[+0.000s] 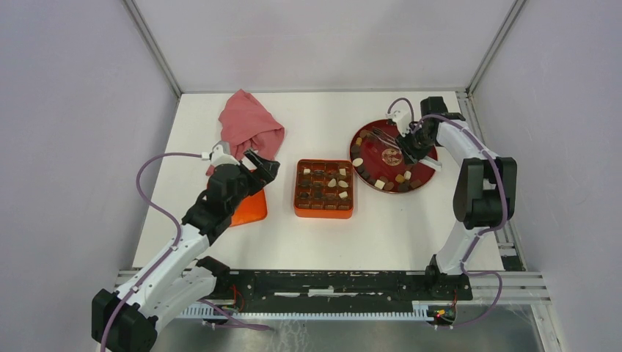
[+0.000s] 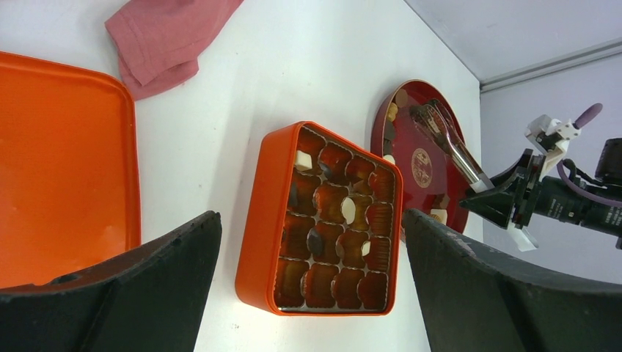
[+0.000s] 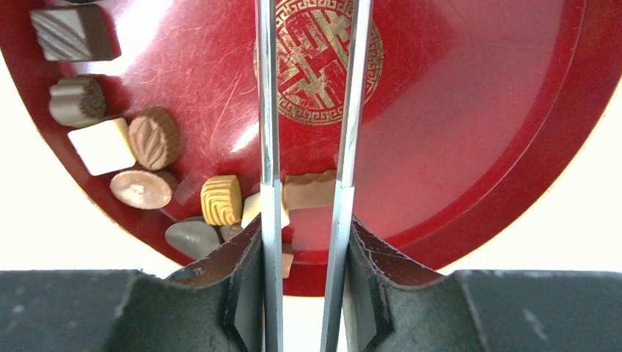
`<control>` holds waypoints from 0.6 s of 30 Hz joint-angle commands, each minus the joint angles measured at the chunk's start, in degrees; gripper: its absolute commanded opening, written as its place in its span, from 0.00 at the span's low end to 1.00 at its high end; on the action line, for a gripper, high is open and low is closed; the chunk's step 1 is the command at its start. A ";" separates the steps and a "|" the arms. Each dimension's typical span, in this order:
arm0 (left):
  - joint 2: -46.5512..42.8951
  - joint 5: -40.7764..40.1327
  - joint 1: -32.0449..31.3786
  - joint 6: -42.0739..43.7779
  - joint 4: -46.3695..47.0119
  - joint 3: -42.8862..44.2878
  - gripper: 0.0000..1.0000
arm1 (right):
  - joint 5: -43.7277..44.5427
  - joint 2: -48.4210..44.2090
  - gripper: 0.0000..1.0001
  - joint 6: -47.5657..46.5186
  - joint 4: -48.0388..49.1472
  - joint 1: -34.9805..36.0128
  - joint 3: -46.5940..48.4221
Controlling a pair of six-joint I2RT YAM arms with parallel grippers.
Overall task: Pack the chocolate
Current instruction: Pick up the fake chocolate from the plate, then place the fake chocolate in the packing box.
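Chocolate pieces (image 1: 381, 182) in dark brown, light brown and cream lie along the near rim of the dark red round plate (image 1: 396, 155). A few more sit in cells of the orange gridded box (image 1: 323, 188). My right gripper (image 3: 306, 227) hangs over the plate, shut on metal tongs (image 3: 268, 110). The two tong arms run forward over the plate, and their tips are cut off at the top of the right wrist view. A light brown piece (image 3: 312, 189) shows between the arms. My left gripper (image 2: 309, 214) is open and empty, left of the box (image 2: 323, 220).
An orange lid (image 1: 249, 207) lies flat under the left arm. A pink cloth (image 1: 249, 125) is bunched behind it. Grey walls close in the white table on three sides, and the plate sits close to the right one.
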 commanded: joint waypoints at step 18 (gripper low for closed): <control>6.94 4.54 -0.15 0.97 5.40 1.89 0.98 | -14.75 -19.70 0.00 -5.99 1.08 -0.65 -12.80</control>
